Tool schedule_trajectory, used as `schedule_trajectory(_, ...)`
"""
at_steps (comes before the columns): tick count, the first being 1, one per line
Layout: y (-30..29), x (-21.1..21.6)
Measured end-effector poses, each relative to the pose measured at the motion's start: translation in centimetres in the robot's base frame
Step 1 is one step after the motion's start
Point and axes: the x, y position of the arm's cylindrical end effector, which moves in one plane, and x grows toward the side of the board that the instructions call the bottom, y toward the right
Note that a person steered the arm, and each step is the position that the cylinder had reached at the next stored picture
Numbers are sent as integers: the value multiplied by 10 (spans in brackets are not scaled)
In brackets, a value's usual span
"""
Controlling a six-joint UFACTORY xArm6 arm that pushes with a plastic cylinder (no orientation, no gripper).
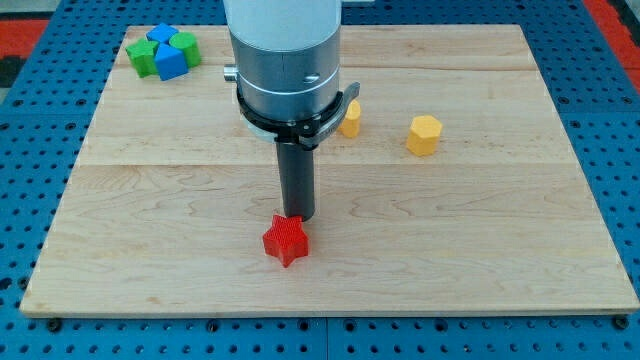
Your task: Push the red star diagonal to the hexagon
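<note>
The red star (285, 241) lies on the wooden board (500, 250), low and left of the middle. My tip (297, 216) stands just above it in the view, at its upper right edge, touching or nearly touching. The yellow hexagon (424, 134) sits up and to the right of the star, far from it. A yellow heart-shaped block (350, 118) shows partly behind the arm. The red cylinder seen earlier is hidden by the arm.
A cluster of green and blue blocks (162, 51) sits in the board's top left corner. The arm's wide grey body (285, 60) covers the upper middle of the board. Blue pegboard (620, 150) surrounds the board.
</note>
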Motion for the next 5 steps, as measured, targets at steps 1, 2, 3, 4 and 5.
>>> schedule_trajectory(1, 0, 0)
schedule_trajectory(2, 0, -1)
schedule_trajectory(3, 0, -8)
schedule_trajectory(4, 0, -48)
schedule_trajectory(5, -4, -88)
